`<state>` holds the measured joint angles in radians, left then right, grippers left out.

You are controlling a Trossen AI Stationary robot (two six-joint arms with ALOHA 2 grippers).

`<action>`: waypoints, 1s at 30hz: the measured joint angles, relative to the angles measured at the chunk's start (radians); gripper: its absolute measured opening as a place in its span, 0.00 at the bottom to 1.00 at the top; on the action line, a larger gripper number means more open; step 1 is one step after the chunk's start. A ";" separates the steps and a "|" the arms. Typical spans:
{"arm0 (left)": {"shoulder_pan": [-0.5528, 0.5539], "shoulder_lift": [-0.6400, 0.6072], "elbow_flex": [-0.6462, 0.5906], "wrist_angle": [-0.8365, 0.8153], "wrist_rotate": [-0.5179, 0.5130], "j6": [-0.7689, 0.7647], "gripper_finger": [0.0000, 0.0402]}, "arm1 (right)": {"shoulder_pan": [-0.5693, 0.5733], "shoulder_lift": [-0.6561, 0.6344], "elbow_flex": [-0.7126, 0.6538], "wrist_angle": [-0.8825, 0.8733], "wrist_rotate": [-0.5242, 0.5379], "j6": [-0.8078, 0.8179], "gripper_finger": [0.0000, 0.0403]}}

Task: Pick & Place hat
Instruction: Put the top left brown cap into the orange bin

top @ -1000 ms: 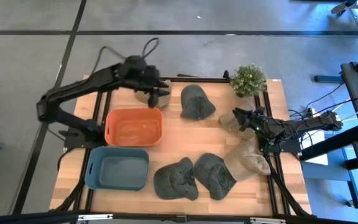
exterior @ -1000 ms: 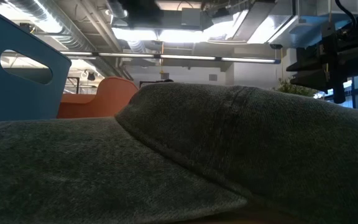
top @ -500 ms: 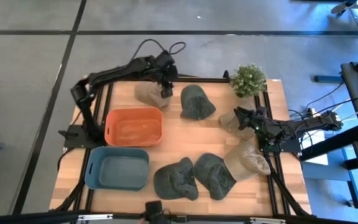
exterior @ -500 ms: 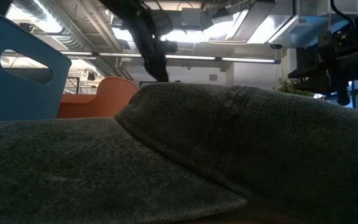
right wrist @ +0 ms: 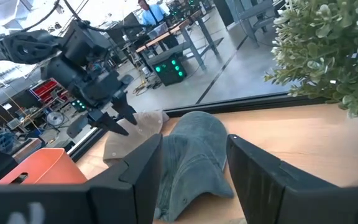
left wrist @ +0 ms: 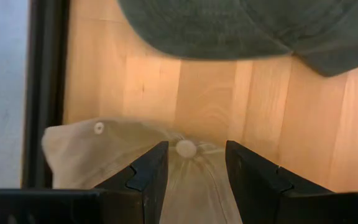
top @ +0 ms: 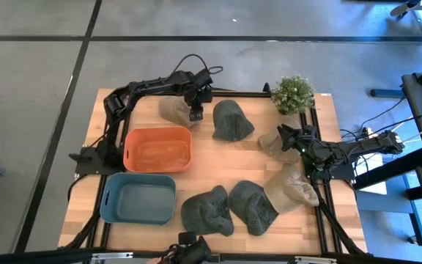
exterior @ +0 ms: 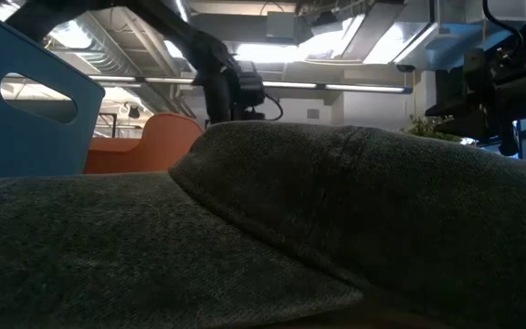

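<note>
Six hats lie on the wooden counter [top: 218, 158]: three tan and three grey-green. The left pincer [top: 194, 111] hangs open just over the tan hat [top: 174, 111] at the far edge of the counter, its two fingers [left wrist: 146, 171] standing either side of the button on the hat's crown; whether they touch the cloth is hard to tell. Just beside that hat lies a grey-green hat [top: 231, 121]. The other two grey-green hats lie side by side at the near edge, one [top: 206, 211] close to the blue bin and one [top: 252, 207] touching a second tan hat [top: 291, 187]. The third tan hat [top: 273, 143] lies under the right pincer [top: 286, 137], which rests at the right side of the counter with its fingers apart and nothing between them. There are two bins, both on the left half: an orange bin [top: 157, 149] and, nearer, a blue bin [top: 138, 199]. One potted plant [top: 293, 94] stands at the far right corner.
</note>
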<state>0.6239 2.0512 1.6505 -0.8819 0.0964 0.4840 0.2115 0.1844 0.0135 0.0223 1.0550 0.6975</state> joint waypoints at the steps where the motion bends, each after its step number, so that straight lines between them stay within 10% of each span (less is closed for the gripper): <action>1: 0.000 0.006 0.000 -0.001 0.006 0.001 0.38 | 0.000 0.000 0.000 0.000 0.000 -0.001 0.44; 20: 0.011 0.145 0.001 -0.007 -0.021 -0.029 0.38 | 0.000 0.001 0.000 -0.006 0.037 -0.029 0.44; 30: 0.012 0.144 -0.006 0.002 -0.016 -0.026 0.18 | 0.000 0.001 0.000 -0.010 0.100 -0.029 0.44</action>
<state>0.6357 2.1956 1.6447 -0.8800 0.0805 0.4577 0.2115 0.1852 0.0135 0.0124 1.1547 0.6689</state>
